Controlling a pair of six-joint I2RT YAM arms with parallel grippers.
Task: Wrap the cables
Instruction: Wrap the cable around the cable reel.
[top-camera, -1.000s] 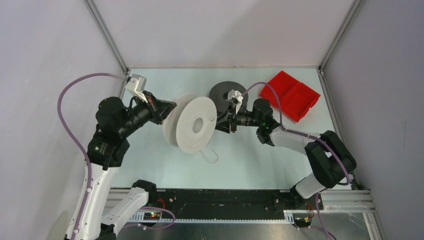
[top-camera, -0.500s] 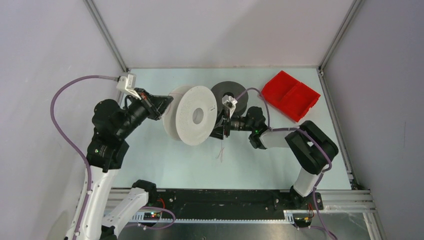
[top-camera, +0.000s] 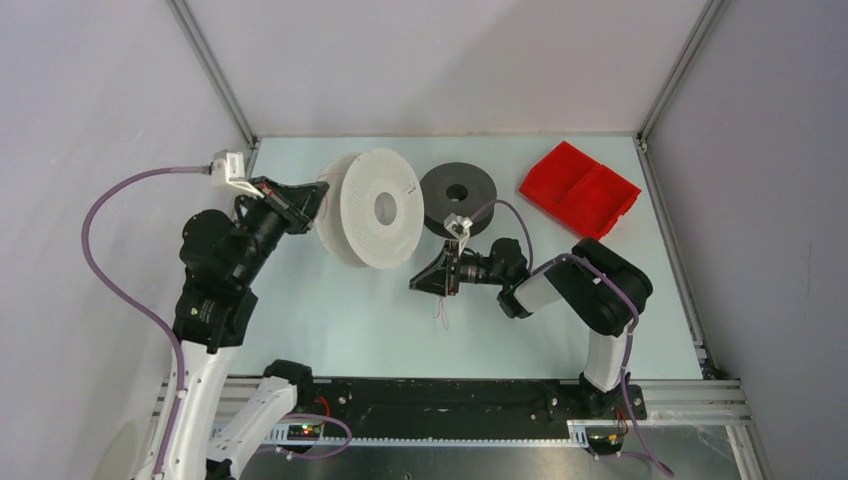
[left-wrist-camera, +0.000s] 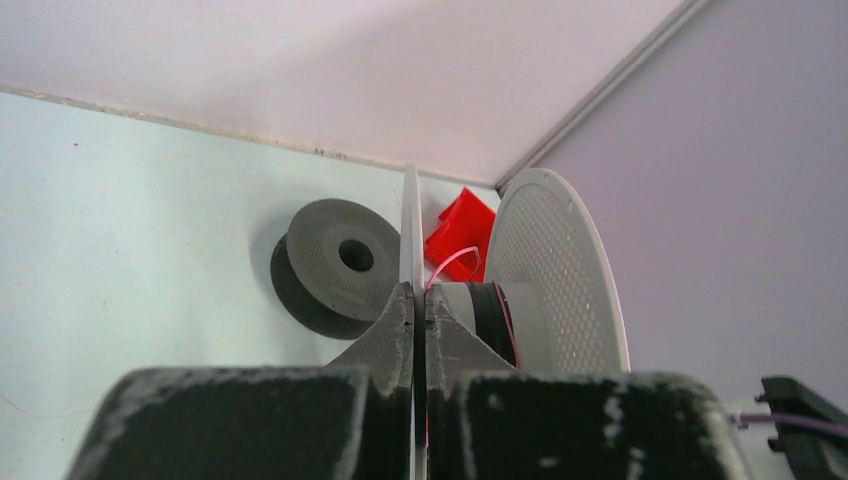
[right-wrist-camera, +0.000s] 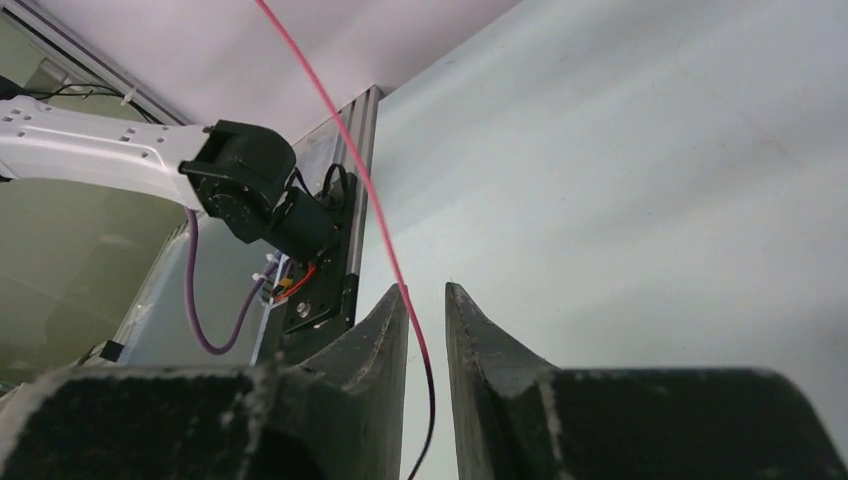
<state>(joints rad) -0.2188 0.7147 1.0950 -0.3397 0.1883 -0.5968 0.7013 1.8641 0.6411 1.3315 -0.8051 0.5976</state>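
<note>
Within 1 second the left gripper (left-wrist-camera: 413, 300), clamped shut on the white spool (top-camera: 375, 208) by its flange, has drawn it slightly left, while the right gripper (right-wrist-camera: 427, 300) (jaws narrowly apart) has dropped clear, the pink cable (right-wrist-camera: 385, 250) running loose between its fingers: wrapping unfinished.

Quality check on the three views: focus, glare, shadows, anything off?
Top external: even, diffuse light, only a soft shadow by the white spool, no glare; the filament barely resolves. Left wrist: the left tool is a soft, grainy foreground; the dark grey spool behind is sharper. Right wrist: the right tool is blurred, the filament crisp.
</note>
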